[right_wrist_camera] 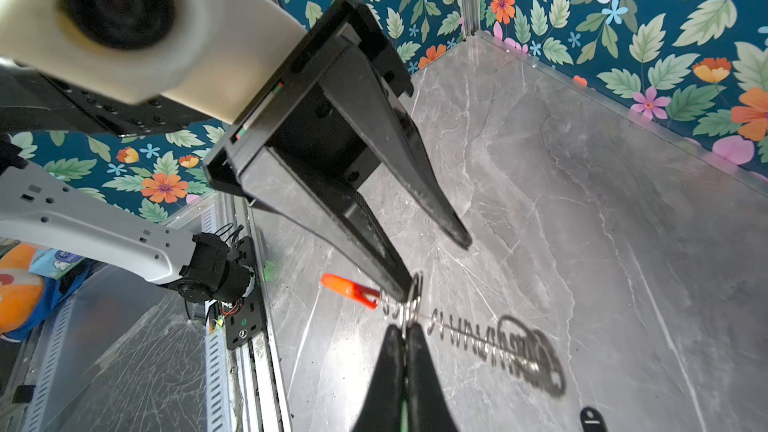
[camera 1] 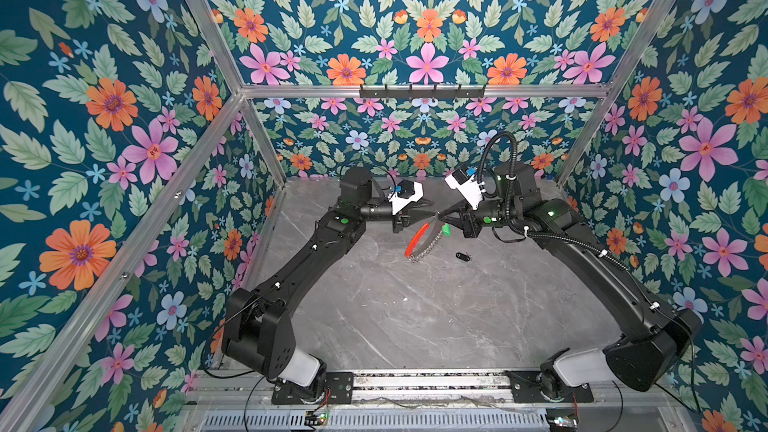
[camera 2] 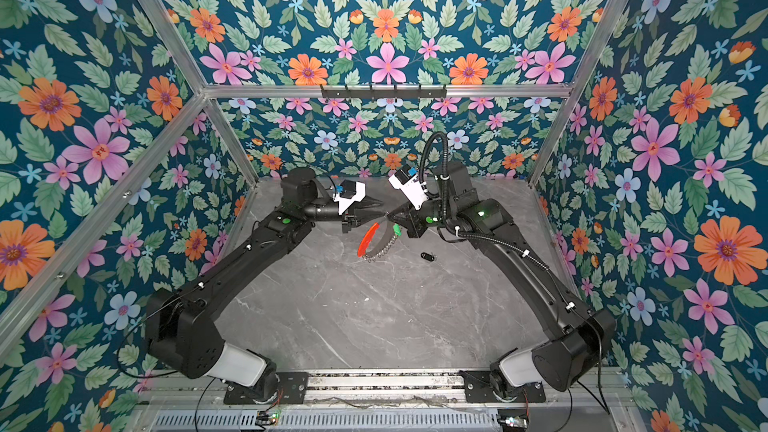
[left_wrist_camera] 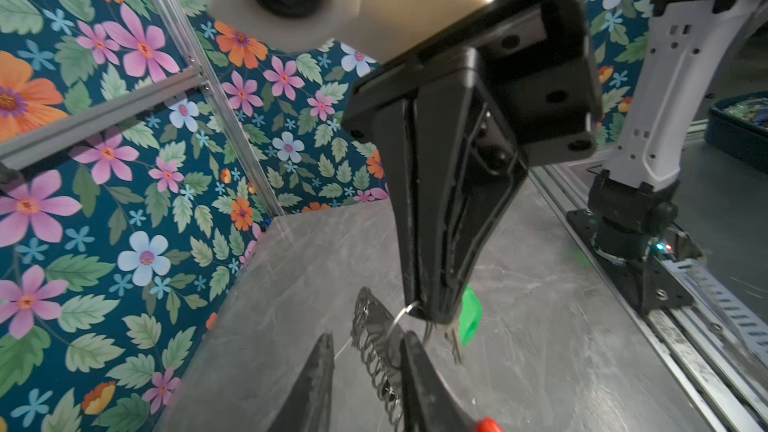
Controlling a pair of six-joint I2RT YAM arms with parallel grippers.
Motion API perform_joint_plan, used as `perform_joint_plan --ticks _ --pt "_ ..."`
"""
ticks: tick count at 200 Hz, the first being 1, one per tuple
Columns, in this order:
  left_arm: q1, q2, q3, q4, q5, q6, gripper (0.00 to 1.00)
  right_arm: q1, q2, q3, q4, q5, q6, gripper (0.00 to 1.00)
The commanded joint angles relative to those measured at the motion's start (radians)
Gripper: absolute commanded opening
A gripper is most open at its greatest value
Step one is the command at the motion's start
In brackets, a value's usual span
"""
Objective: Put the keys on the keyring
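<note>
The left end effector [left_wrist_camera: 368, 338] is released, its jaws apart around the keyring [camera 1: 417, 240]. The keyring hangs above the tabletop's [camera 1: 395, 317] far middle from the right end effector [left_wrist_camera: 430, 315], which is clenched on one split ring beside the green-tagged key [camera 1: 445, 229]. So thin a pinch could slip and drop both. The black-fob key [camera 1: 462, 257] lies unthreaded below.

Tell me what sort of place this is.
Most likely a robot test cell in a lab, not a home: two black robot arms bolted to a metal rail, an aluminium frame lined with floral-print walls, and a grey marble-look tabletop.
</note>
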State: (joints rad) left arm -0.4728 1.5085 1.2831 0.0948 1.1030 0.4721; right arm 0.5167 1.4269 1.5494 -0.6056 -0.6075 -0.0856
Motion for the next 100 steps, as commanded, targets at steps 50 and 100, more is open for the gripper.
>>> perform_joint_plan --ticks 50,100 --pt "0.005 0.019 0.046 -0.109 0.082 0.083 0.28 0.014 0.004 0.022 -0.016 -0.012 -0.045 0.0" --pt "0.006 0.017 0.058 -0.107 0.088 0.081 0.26 0.025 0.016 0.032 -0.031 -0.011 -0.053 0.0"
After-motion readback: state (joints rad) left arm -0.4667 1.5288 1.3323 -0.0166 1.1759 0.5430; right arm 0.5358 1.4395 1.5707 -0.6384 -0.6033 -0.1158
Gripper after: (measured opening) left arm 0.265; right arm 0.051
